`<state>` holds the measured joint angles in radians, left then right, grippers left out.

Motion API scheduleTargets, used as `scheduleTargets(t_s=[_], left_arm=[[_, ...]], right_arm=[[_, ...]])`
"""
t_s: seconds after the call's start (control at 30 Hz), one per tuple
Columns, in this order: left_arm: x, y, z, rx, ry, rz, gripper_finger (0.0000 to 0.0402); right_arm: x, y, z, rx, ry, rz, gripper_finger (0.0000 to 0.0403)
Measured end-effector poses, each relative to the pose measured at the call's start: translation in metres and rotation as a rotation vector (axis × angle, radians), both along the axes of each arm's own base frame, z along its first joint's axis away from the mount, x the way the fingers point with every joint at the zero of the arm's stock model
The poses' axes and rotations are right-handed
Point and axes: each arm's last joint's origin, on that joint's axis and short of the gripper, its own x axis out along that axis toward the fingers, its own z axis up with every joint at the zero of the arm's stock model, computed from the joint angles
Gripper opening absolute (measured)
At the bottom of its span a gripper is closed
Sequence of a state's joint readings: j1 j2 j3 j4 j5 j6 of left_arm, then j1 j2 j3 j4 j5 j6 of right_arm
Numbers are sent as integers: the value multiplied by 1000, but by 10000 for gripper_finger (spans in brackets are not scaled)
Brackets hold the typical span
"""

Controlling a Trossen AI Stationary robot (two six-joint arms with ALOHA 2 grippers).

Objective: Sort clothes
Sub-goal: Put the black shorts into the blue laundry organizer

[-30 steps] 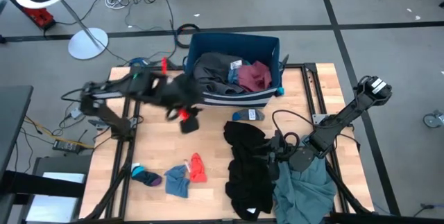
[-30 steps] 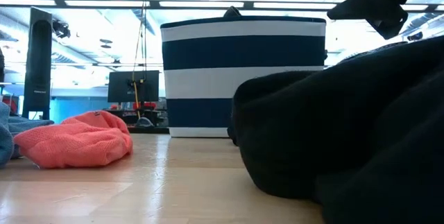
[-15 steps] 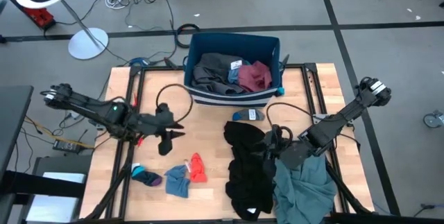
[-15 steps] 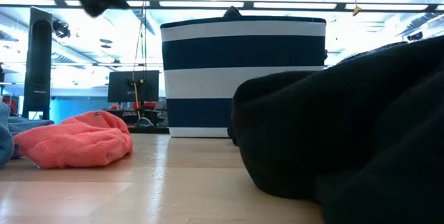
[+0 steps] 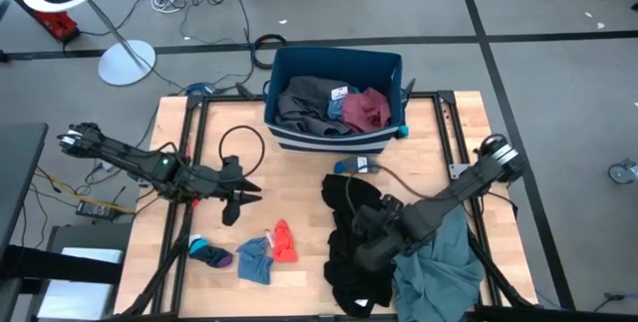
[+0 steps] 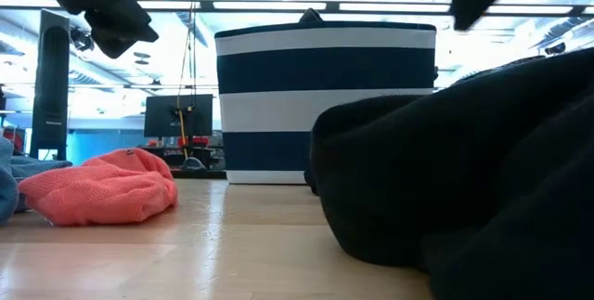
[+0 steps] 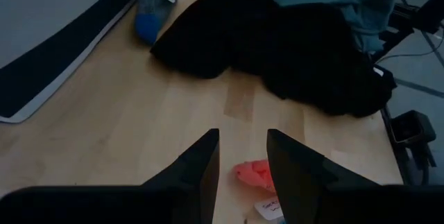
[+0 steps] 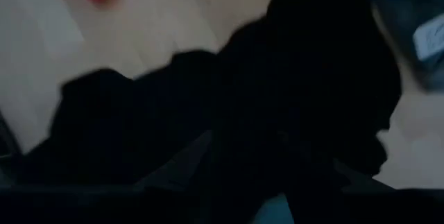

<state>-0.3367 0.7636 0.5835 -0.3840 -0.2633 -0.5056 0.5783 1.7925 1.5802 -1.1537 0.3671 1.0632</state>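
Left gripper (image 5: 239,198) sits over bare wood on the left half of the table (image 5: 299,172), fingers (image 7: 201,165) parted with a clear gap and nothing between them; the small red piece (image 5: 284,241) lies on the table just nearer than it. Beside the red piece, a small blue piece (image 5: 254,259) and a dark blue-and-purple piece (image 5: 210,254), all apart from the gripper. Right gripper (image 5: 367,245) is held above the black garment (image 5: 349,217) at centre-right, not touching it; the right wrist view is dark across the middle and bottom, so I cannot tell how its fingers stand. Teal-grey garment (image 5: 439,267) lies to the right of the black one, partly under the right arm and cut off by the near edge of the high view. A small blue sock (image 5: 357,165) rests between the black garment and the striped bin (image 5: 334,141). In the bin at the far edge: a dark grey garment (image 5: 307,103) and a maroon one (image 5: 366,110), their lower layers hidden. In the low view the black garment blocks the right half of the table.
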Motion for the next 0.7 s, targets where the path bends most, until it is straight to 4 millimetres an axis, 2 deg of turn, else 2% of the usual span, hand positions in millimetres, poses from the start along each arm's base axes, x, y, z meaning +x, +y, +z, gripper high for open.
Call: scheduleTargets(t_s=[0.23,0.5,0.7], left_arm=[[0,-1,1,-19,-4,-8,126],[-2,-11,3,9,-29,-87,126],[-6,-19,3,49,-40,-93,126]], right_arm=[[15,2,-33,1,115,-53,151],[30,-29,-50,4,201,-102,150],[28,-46,-73,18,269,-126,149]])
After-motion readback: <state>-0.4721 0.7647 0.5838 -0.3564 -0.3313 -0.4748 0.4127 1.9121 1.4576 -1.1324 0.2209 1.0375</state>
